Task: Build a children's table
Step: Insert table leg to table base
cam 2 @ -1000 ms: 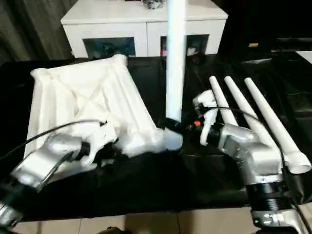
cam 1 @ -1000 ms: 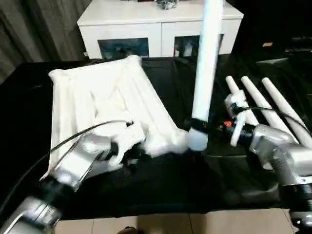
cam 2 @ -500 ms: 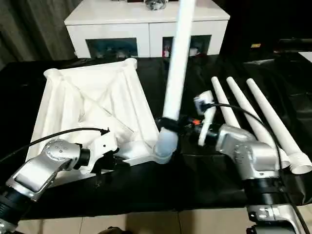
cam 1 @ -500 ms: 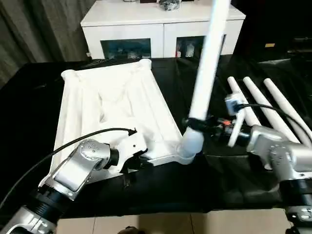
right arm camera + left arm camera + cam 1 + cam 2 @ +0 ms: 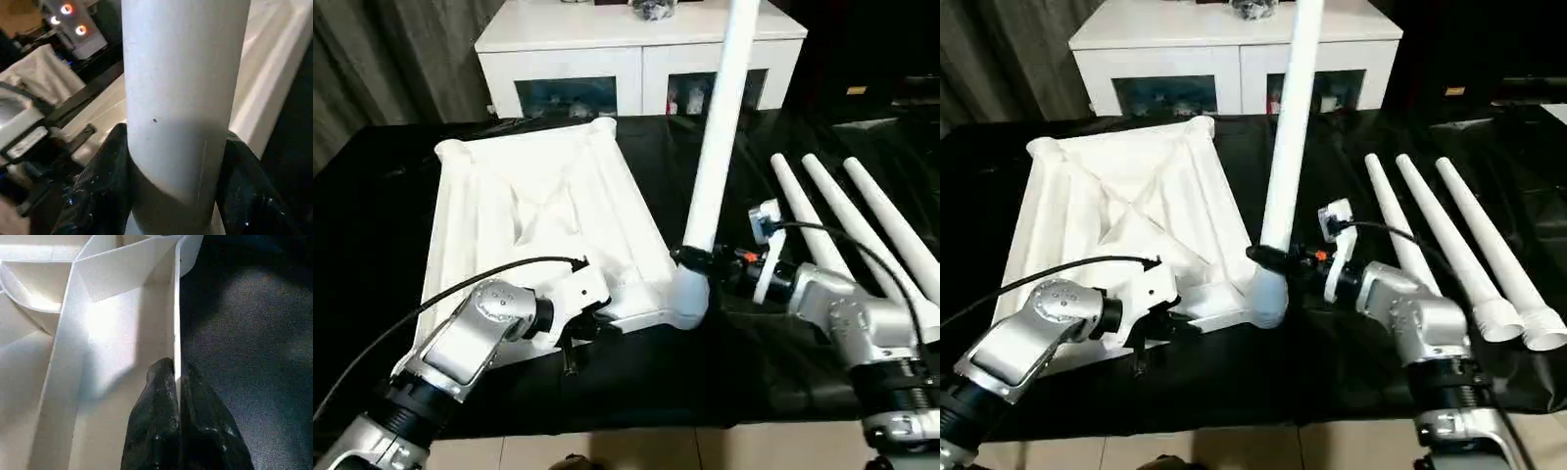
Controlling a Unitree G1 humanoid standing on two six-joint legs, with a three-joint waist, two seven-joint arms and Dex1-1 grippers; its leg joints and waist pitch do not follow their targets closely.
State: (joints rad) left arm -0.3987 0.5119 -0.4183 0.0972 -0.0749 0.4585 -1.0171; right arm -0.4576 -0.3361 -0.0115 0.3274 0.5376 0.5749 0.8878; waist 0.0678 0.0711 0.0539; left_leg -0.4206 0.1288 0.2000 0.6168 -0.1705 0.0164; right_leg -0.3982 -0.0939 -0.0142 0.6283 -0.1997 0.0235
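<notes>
My right gripper [image 5: 1273,262]: fingers clamped round the thick lower end of an upright leg [image 5: 720,117], one black finger [image 5: 95,181] on either side of it. The leg stands in the near right corner of the tabletop [image 5: 538,211], leaning slightly, its top at 12 o'clock out of sight.

My left gripper [image 5: 576,338]: fingers pressed together on the thin near wall of the tabletop, pinching that rim [image 5: 176,333] between them; seen at 5 o'clock from the tabletop's middle.

Tabletop: white, upside down, ribs up, lying on a black cloth [image 5: 372,225], stretching from my grippers towards 11 o'clock.

Three loose legs [image 5: 1449,230]: white, tapered, side by side on the cloth at 3 o'clock from the upright leg, well apart from it, thick ends towards me.

White cabinet [image 5: 607,59]: glass doors, at 12 o'clock beyond the cloth, a small dark object on its top.
</notes>
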